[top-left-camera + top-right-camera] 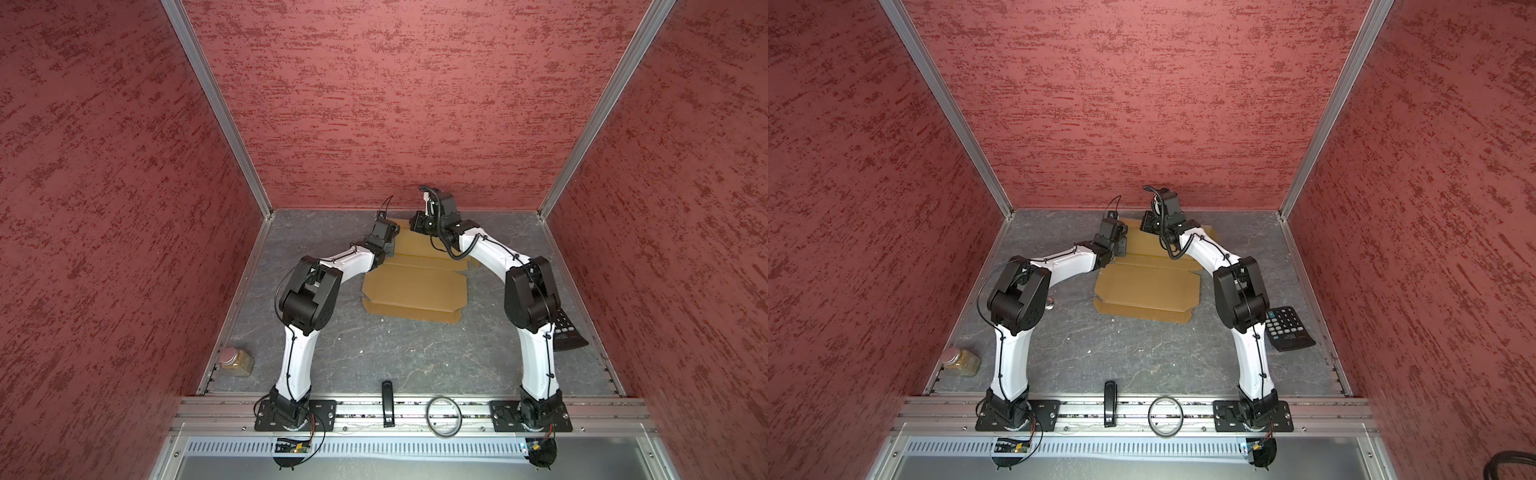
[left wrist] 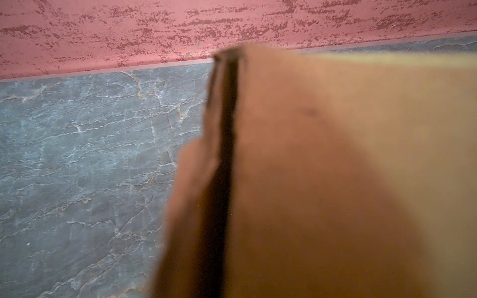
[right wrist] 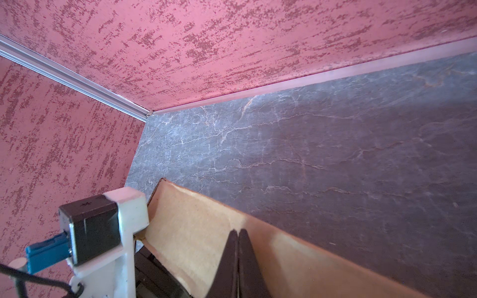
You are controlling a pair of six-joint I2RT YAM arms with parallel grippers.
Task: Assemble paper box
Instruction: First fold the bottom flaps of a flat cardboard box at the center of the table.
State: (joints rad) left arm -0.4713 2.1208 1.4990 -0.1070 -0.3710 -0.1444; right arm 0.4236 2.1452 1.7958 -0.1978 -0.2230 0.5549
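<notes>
a jar (image 1: pixel 237 362) stands at the left edge of the worktop (image 1: pixel 374 357). the left gripper (image 1: pixel 385 232) has its jaws together, hidden behind blurred cardboard. the paper box (image 1: pixel 413 286), mostly a flat sheet, lies mid-worktop toward the back wall. the right gripper (image 3: pixel 238 231) has its jaws together against the raised far flap. a calculator (image 1: pixel 1287 328) lies at the right.

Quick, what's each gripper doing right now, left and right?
Left gripper: shut, apparently on the paper box; jaws hidden by cardboard.
Right gripper: shut, nothing between its jaws, at the raised flap.
</notes>
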